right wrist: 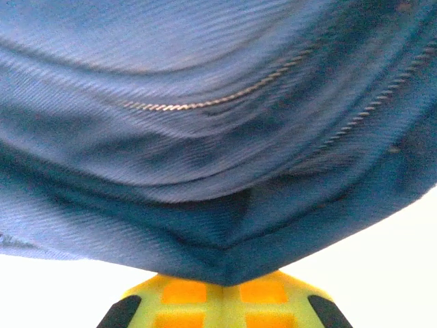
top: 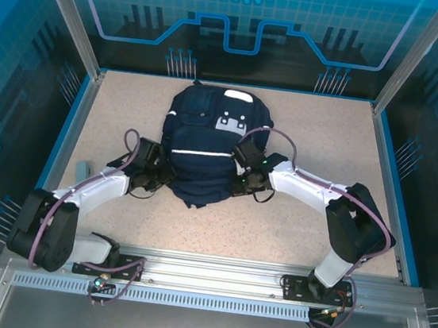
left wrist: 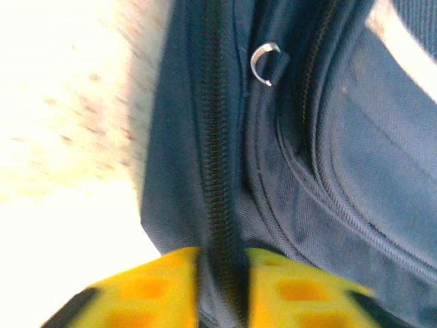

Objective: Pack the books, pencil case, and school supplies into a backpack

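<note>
The navy backpack (top: 201, 150) lies flat in the middle of the table, with its white stripe across it and its grey patch at the far end. My left gripper (top: 154, 174) is at its left side. In the left wrist view the yellow fingers (left wrist: 164, 287) are shut on the dark zipper band (left wrist: 217, 171) between them. My right gripper (top: 243, 175) is at the bag's right side, shut on a fold of the backpack's fabric (right wrist: 225, 263). The pencil case (top: 82, 170) lies on the table near the left wall. The books are out of view.
A metal zipper ring (left wrist: 265, 63) sits on the bag beyond the left fingers. Blue walls with metal posts (top: 70, 10) close in the table. A slotted aluminium rail (top: 205, 278) runs along the near edge by the arm bases.
</note>
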`<state>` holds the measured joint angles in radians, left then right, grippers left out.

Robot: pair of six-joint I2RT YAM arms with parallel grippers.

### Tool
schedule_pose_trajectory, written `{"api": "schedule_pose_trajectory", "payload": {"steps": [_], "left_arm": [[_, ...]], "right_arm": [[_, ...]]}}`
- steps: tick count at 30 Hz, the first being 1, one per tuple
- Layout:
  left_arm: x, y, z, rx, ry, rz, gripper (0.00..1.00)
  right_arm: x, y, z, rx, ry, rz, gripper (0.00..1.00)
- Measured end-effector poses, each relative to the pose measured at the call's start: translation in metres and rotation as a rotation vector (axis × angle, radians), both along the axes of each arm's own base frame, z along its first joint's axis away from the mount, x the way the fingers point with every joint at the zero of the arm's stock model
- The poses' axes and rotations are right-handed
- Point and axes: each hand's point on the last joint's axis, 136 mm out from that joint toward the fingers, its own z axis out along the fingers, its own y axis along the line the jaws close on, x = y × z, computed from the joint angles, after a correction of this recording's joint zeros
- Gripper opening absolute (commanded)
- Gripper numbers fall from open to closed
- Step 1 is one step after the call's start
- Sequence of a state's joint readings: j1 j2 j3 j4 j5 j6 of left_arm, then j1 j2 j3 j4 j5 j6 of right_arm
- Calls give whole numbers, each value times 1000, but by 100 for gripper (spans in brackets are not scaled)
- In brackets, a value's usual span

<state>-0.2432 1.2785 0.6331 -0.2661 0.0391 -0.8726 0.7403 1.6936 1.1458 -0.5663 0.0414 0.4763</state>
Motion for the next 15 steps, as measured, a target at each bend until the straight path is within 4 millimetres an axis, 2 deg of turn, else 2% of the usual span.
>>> {"api": "schedule_pose_trajectory", "payload": {"steps": [2,5,11,15], "left_arm": [[-4,12,6,33,-7,24,63],[-12,17,16,44,-16,34,73],[-21,6,47,-53,-78,12,75],[-24,-7,57,-142,-83,1,70]], "right_arm": [[-9,19,0,21,5,53,0],[-16,49,1,50,14,116,0],[-25,105,16,155,16,206,0],[-25,127,25,208,18,240,0]]}}
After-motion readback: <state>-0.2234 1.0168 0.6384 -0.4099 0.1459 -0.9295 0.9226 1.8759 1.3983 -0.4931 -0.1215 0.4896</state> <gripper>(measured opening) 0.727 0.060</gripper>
